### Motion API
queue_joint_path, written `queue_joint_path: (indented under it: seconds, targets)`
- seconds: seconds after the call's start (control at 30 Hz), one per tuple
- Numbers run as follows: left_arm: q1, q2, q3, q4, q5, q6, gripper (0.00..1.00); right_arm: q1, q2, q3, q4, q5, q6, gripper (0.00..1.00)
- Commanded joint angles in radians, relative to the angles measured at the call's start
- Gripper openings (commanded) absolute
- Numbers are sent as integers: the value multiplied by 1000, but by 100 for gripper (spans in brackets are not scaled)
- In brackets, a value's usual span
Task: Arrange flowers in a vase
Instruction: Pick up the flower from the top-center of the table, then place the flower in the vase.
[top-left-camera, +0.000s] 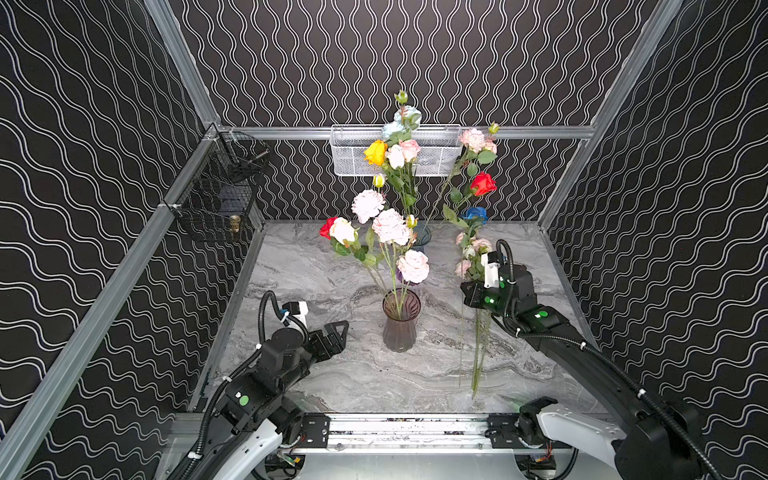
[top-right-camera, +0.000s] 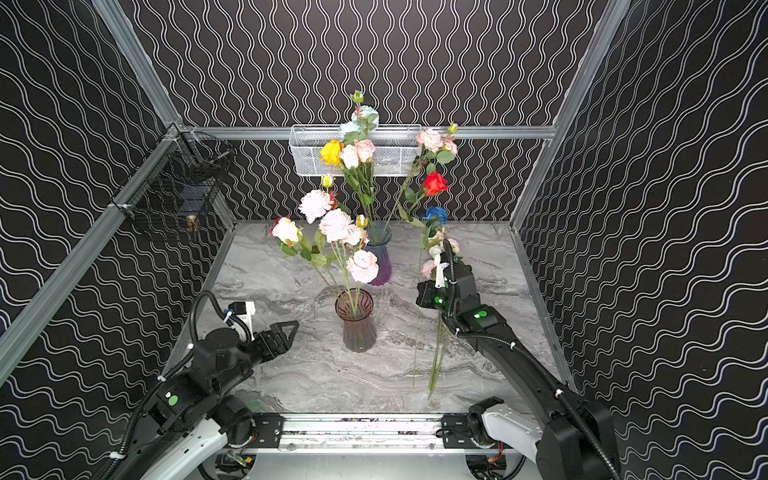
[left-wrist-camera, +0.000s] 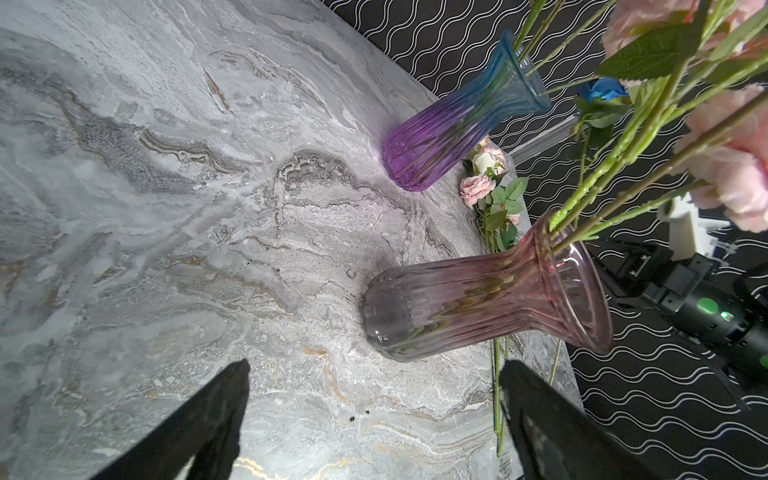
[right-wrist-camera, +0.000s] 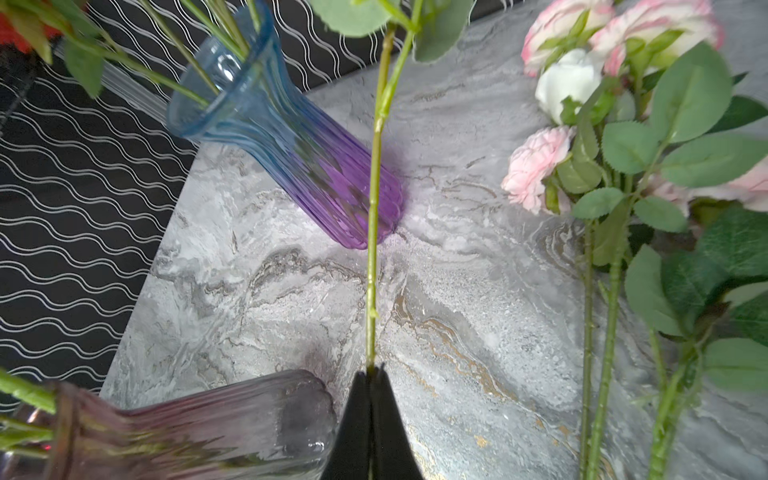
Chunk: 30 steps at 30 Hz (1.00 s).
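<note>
Green stem (right-wrist-camera: 370, 291), thin, pinched between the fully closed fingers of the right gripper (right-wrist-camera: 374, 368); its bloom runs out of the wrist view, cannot tell which. Gripper sits at 2 o'clock of the pink-grey vase (top-left-camera: 401, 328), mid-table, holding several flowers (top-left-camera: 390, 226). Left gripper (left-wrist-camera: 376, 365) spread wide, empty, at 9 o'clock of that vase. Step judged: carrying one stem to a vase. Next: lift stem foot over rim, lower in. Loose sprays (top-left-camera: 469, 257) lie at 3 o'clock.
</note>
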<state>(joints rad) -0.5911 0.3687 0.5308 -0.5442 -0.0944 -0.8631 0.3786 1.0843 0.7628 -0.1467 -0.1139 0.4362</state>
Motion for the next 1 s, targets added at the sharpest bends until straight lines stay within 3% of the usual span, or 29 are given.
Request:
queue_joint_path:
  seconds: [0.0, 0.23, 0.57, 0.97]
  targets:
    - [0, -2, 2, 30, -16, 15, 97, 1, -36, -11, 50, 49, 8, 0]
    - [1, -6, 8, 31, -36, 47, 98, 1, -127, -43, 96, 103, -2, 0]
    - [0, -98, -54, 55, -6, -3, 98, 9, -350, -146, 246, 137, -30, 0]
    - [-1, -127, -123, 232, 131, -52, 98, 38, -483, -117, 381, 101, -99, 0]
